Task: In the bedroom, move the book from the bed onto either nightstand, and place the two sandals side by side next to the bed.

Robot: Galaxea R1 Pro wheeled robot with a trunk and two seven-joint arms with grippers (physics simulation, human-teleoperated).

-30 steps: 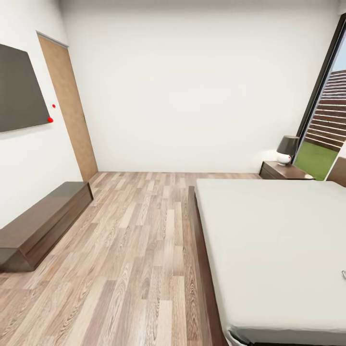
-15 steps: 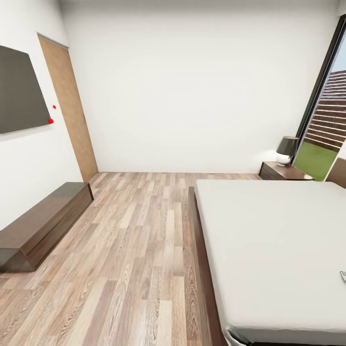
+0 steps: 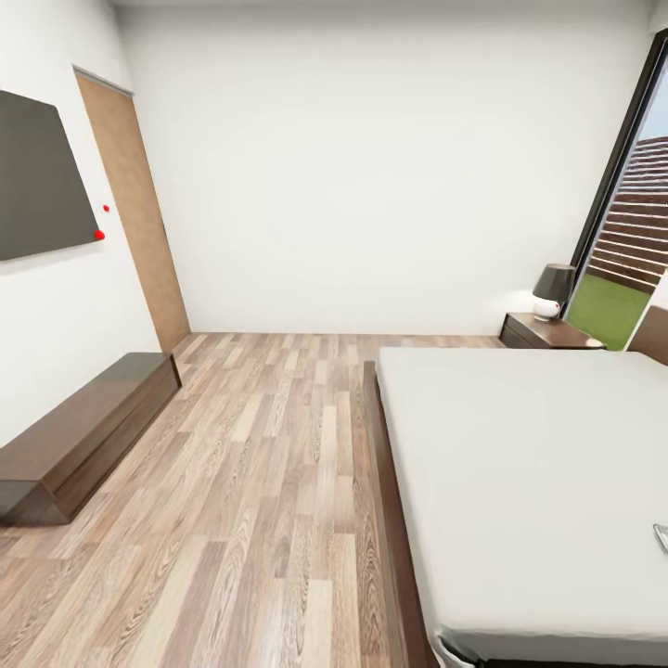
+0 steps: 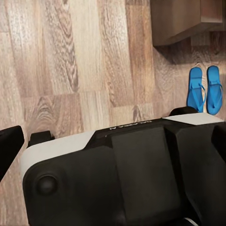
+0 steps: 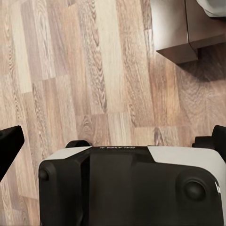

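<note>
Sandals [image 4: 203, 89] are seen paired on the floor [image 4: 70, 61], upper right; both grippers are open and empty.

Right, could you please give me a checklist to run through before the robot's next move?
1. Sandals found: ok, side by side on the floor.
2. Sandals next to bed: cannot tell; the wood beside them is unidentified.
3. Book found: cannot tell; a cropped sliver lies on the bed.
4. Nightstand has room: ok, bare top beside the lamp.
5. Left gripper open, empty: ok.
6. Right gripper open, empty: ok.
</note>
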